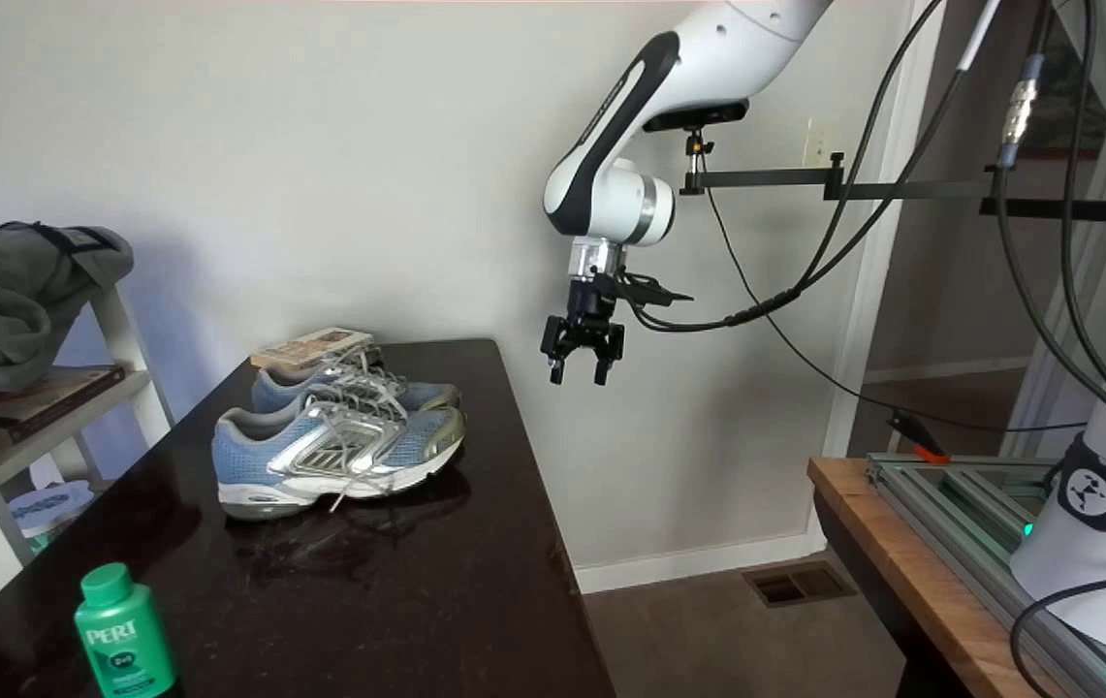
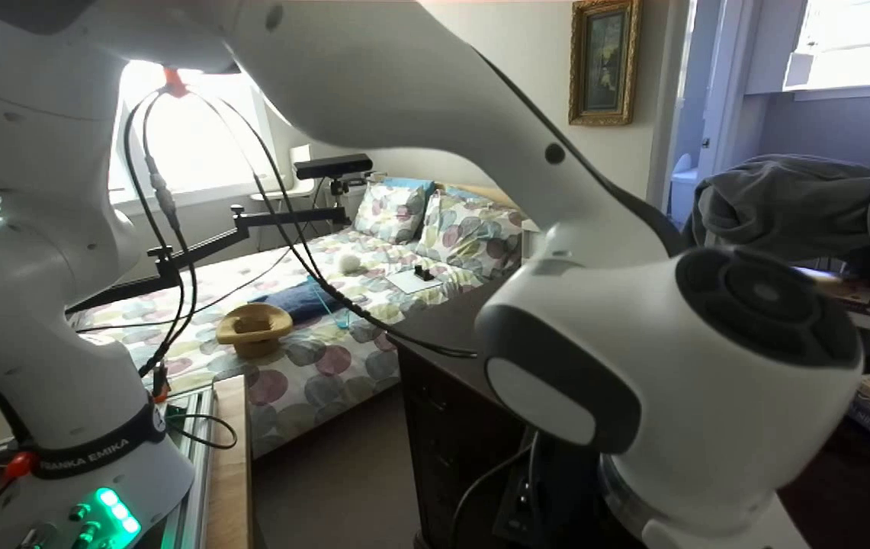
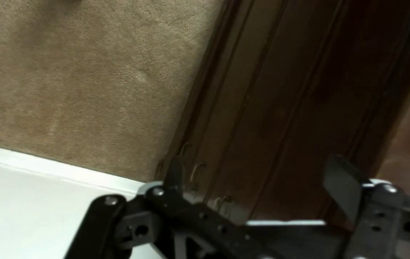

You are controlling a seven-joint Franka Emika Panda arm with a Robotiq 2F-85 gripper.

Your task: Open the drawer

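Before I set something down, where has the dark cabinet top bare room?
The cabinet top has a wide bare patch between the green bottle, the shoes and the robot-side edge, plus a narrower strip between toes and edge. Crowded: toward the wall, where shoes and books stand close together.

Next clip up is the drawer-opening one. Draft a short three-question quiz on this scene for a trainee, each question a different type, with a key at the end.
1. Multiple choice: In an exterior view, which brand name shows on the green bottle standing on the dark cabinet top? A) Dove B) Pert C) Suave
2. True or false: The tool is closed around a drawer handle.
3. Short answer: In the wrist view, do any of the drawer fronts look pulled out?

Key
1: B.
2: False; its fingers stand apart with nothing between them.
3: No, none appears pulled out, though that side of the picture is dark.
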